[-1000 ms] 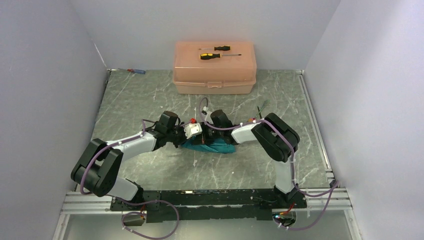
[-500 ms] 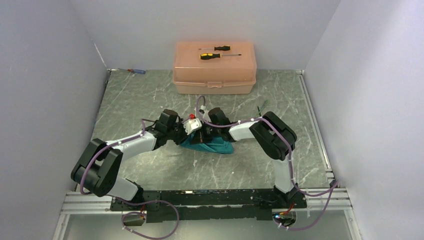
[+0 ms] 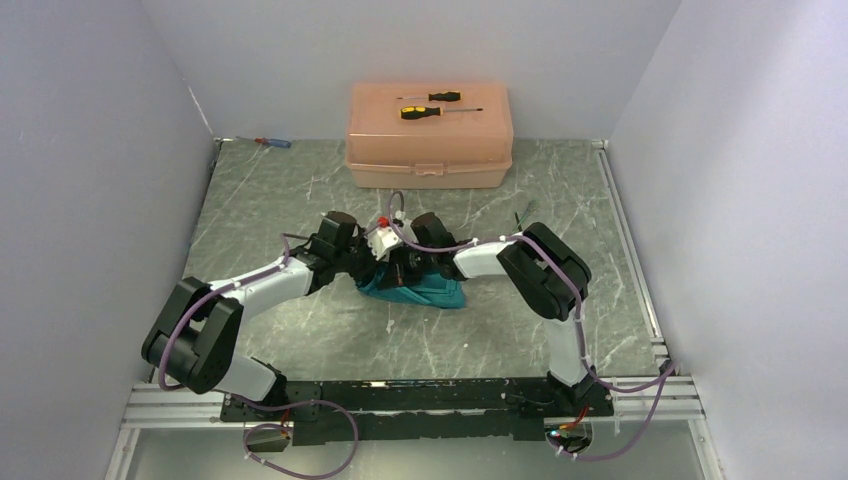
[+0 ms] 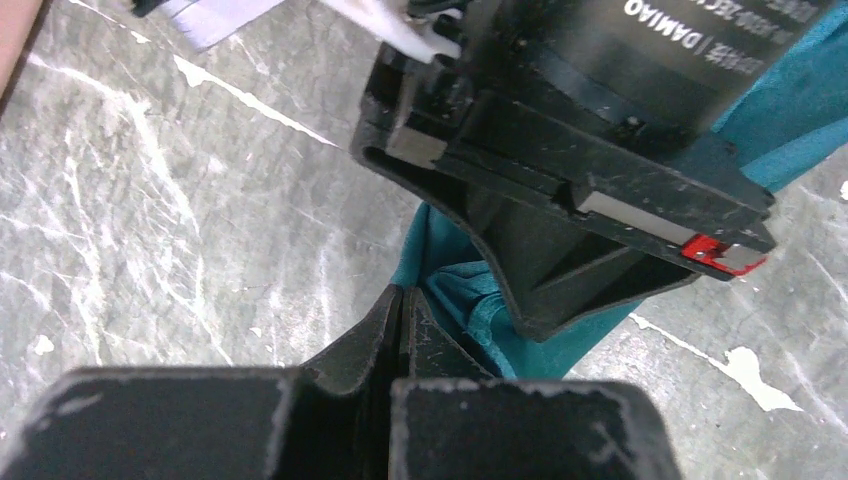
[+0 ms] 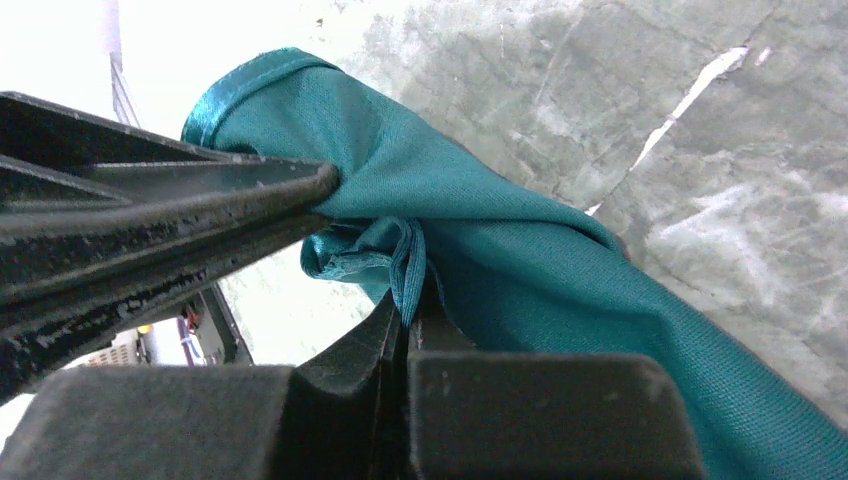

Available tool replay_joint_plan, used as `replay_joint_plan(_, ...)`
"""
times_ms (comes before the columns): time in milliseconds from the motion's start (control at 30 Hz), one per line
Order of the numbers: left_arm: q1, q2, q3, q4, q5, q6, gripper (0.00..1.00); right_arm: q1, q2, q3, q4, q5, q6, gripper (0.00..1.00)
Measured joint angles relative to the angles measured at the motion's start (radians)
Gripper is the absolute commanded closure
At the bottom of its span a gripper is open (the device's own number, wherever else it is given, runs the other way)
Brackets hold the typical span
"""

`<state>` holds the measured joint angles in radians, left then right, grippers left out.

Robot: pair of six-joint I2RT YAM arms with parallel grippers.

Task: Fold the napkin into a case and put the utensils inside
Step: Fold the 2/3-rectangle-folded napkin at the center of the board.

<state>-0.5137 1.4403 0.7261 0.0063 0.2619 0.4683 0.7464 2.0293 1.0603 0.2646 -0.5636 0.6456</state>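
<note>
Both grippers clamp the bunched teal napkin (image 3: 425, 293) on the table (image 3: 280, 190), just in front of the peach box (image 3: 430, 140).
The left gripper (image 3: 368, 264) and the right gripper (image 3: 400, 268) meet tip to tip at the cloth's left end, in front of the box's left part. In the right wrist view, the right gripper's jaws are pressed together on a gathered hem, and the left gripper's closed fingers (image 5: 300, 190) nip the fold just beside it. The rest of the napkin trails rightward along the table. A thin dark fork (image 3: 523, 214) lies on the table in front of the box's right end, apart from the napkin.
</note>
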Motion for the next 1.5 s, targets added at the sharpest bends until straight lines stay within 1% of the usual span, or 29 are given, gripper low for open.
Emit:
replay_joint_plan(300, 0.002, -0.021, -0.026, -0.039, 0.053, 0.062, 0.97, -0.003, 0.021, 0.077, -0.119, -0.019, -0.021, 1.00)
replay_joint_plan(500, 0.002, -0.034, -0.047, -0.046, 0.080, 0.115, 0.97, -0.008, 0.086, 0.220, -0.270, -0.054, -0.060, 1.00)
replay_joint_plan(667, 0.002, -0.035, -0.050, -0.046, 0.088, 0.141, 0.97, -0.011, 0.116, 0.283, -0.352, -0.077, -0.086, 1.00)
replay_joint_plan(900, 0.002, -0.037, -0.069, -0.050, 0.111, 0.234, 0.97, -0.027, 0.154, 0.325, -0.388, -0.154, -0.093, 1.00)
replay_joint_plan(1033, 0.001, -0.041, -0.108, -0.046, 0.116, 0.315, 0.97, -0.035, 0.172, 0.334, -0.391, -0.206, -0.092, 1.00)
replay_joint_plan(1200, -0.008, -0.043, -0.159, -0.003, 0.106, 0.409, 0.97, -0.044, 0.196, 0.344, -0.390, -0.271, -0.092, 1.00)
replay_joint_plan(1367, -0.020, -0.027, -0.177, 0.042, 0.078, 0.468, 0.97, -0.048, 0.198, 0.340, -0.382, -0.291, -0.093, 0.87)
replay_joint_plan(1500, -0.024, -0.020, -0.179, 0.057, 0.065, 0.488, 0.97, -0.054, 0.198, 0.318, -0.341, -0.315, -0.078, 0.81)
